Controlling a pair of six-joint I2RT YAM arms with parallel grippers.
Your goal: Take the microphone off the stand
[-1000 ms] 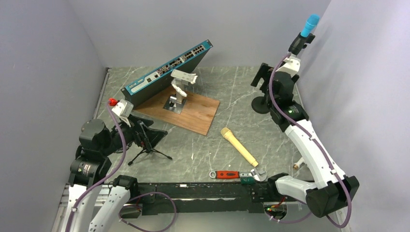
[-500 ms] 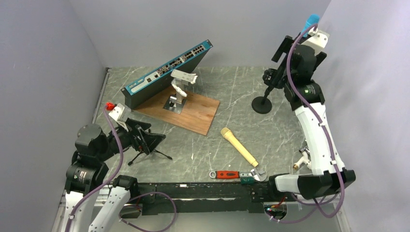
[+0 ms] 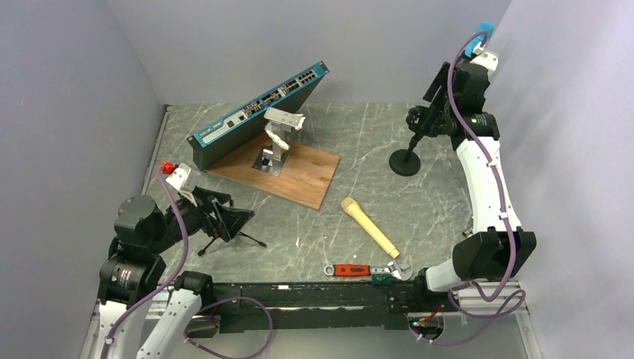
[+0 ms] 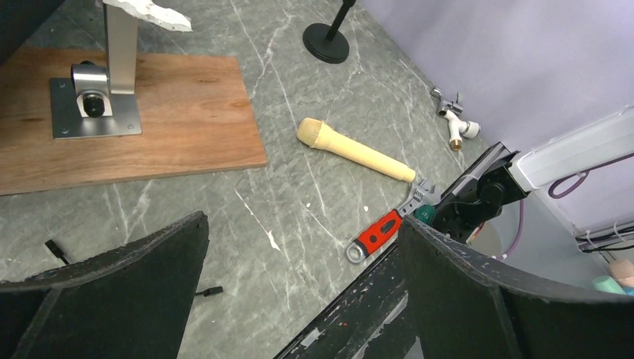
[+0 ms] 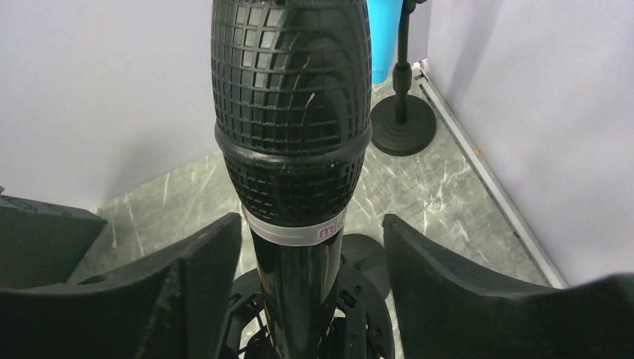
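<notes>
Over at far right, straddled the black microphone (image 5: 291,112) with the right gripper (image 5: 310,224) parted, not yet pinching (left gripper (image 4: 303,224) wide, empty), leaving it seated upright in its stand (image 3: 404,161), grasp and lift-out seemingly both pending.

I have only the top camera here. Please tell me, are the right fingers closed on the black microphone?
Observer: No. The right wrist view shows the microphone upright between the right fingers, with a gap on each side.
Operator: Is it in its clip?
Observer: Yes, its handle sits in the clip.
Operator: And the left fingers?
Observer: The left fingers are wide open, holding nothing.
</notes>
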